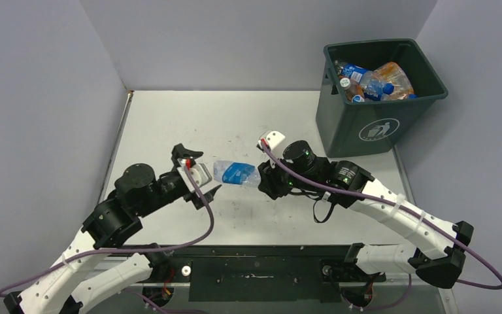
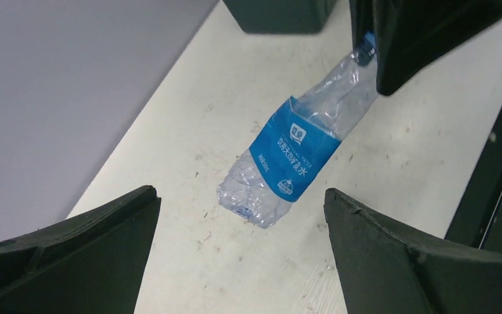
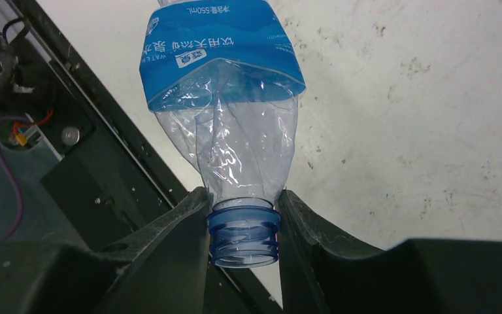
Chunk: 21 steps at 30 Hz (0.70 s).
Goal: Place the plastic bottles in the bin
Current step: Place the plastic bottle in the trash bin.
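Firmly in the right gripper (image 3: 243, 197), by its neck, 1 blue-labelled bottle (image 3: 225, 78); left gripper (image 1: 198, 174) wide open

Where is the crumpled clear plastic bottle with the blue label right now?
The bottle is mid-table in the top view, neck pinched in the right hand, base pointing at the open left hand, not touching it.

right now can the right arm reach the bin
Probably yes: the right gripper holds the bottle by its neck, the left gripper is open, and only bare table lies between it and the bin.
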Each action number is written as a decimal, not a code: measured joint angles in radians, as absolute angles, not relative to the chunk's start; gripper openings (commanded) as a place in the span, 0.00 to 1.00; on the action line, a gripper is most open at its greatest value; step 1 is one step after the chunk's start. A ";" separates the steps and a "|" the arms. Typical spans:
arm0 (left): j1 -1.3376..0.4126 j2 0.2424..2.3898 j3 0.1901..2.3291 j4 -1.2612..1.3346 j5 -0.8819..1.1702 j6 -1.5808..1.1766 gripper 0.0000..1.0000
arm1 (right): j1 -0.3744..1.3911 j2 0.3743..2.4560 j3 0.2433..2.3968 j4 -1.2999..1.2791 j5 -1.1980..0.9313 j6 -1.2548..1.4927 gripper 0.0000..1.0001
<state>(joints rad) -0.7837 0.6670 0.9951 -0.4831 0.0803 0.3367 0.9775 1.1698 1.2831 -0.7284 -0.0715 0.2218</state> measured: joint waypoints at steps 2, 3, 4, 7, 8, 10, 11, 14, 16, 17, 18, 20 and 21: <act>-0.800 0.694 0.996 -0.533 0.111 0.439 0.96 | 0.978 1.183 1.295 -0.778 -0.099 0.215 0.05; -0.816 0.712 0.998 -0.556 0.113 0.482 0.96 | 0.978 1.188 1.306 -0.800 -0.109 0.212 0.05; -0.835 0.732 0.999 -0.574 0.114 0.518 0.96 | 0.978 1.195 1.322 -0.818 -0.122 0.207 0.05; -0.900 0.795 1.000 -0.615 0.104 0.611 0.96 | 0.978 1.210 1.363 -0.839 -0.148 0.197 0.05; -0.912 0.809 1.000 -0.622 0.103 0.627 0.97 | 0.978 1.214 1.373 -0.839 -0.155 0.196 0.05; -0.940 0.842 1.000 -0.632 0.088 0.663 0.92 | 0.978 1.221 1.386 -0.840 -0.174 0.194 0.05; -0.949 0.854 0.999 -0.632 0.075 0.678 0.85 | 0.978 1.226 1.392 -0.839 -0.188 0.195 0.05; -0.975 0.860 0.975 -0.599 -0.003 0.729 0.55 | 0.978 1.233 1.395 -0.841 -0.221 0.195 0.05; -0.987 0.854 0.941 -0.560 -0.053 0.765 0.45 | 0.978 1.238 1.402 -0.841 -0.240 0.196 0.05; -0.990 0.850 0.921 -0.540 -0.075 0.785 0.43 | 0.978 1.239 1.405 -0.841 -0.247 0.196 0.05; -0.991 0.847 0.907 -0.526 -0.088 0.799 0.40 | 0.978 1.240 1.409 -0.842 -0.252 0.196 0.05; -0.994 0.838 0.884 -0.494 -0.104 0.821 0.33 | 0.978 1.240 1.416 -0.841 -0.252 0.197 0.05; -0.997 0.833 0.877 -0.477 -0.109 0.828 0.28 | 0.976 1.240 1.419 -0.841 -0.252 0.198 0.15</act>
